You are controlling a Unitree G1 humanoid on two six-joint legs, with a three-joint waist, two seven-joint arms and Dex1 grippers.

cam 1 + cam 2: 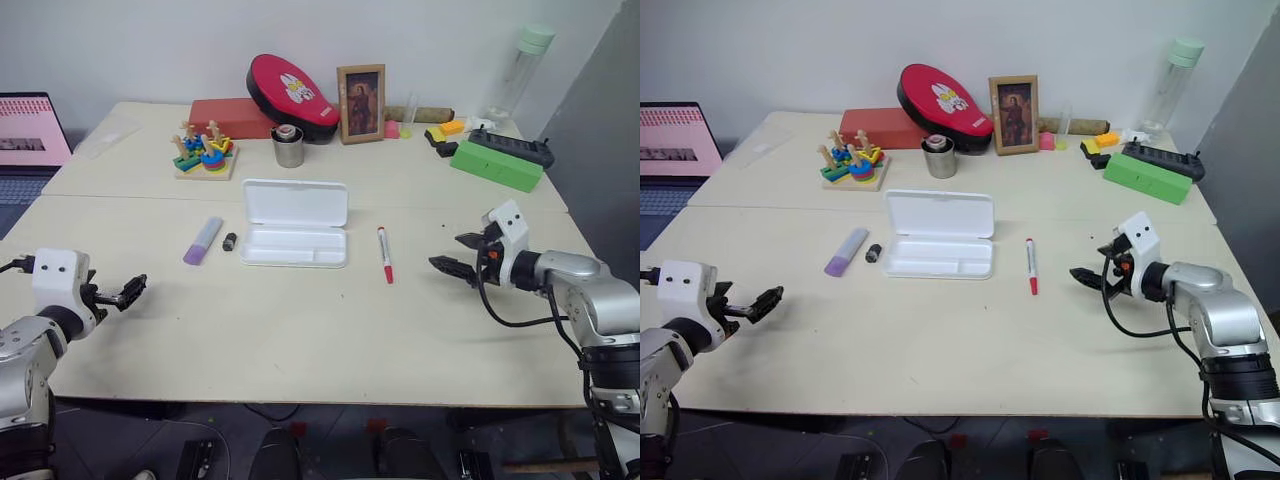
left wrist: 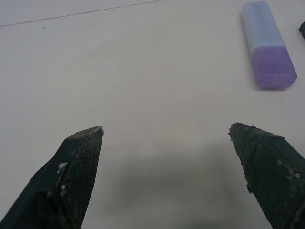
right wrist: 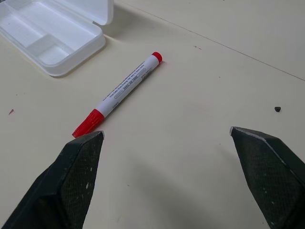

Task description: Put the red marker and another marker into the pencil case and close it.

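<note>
1. On the table (image 1: pixel 300 330), mid-way across, the pencil case (image 1: pixel 294 236) lies with its lid open; the red marker (image 1: pixel 384 254) lies to its right, the lilac marker (image 1: pixel 203 240) to its left.
2. Left gripper (image 1: pixel 135 289) and right gripper (image 1: pixel 458 255) hover, jaws wide, empty.
3. Right wrist view shows the red marker's printing (image 3: pixel 127 86); left wrist view shows the lilac marker's darker end (image 2: pixel 273 67).

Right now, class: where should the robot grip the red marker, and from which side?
Grip the red marker mid-barrel, from above, fingers across its width. It lies flat, apart from the open pencil case, nearest the open right end effector.
</note>
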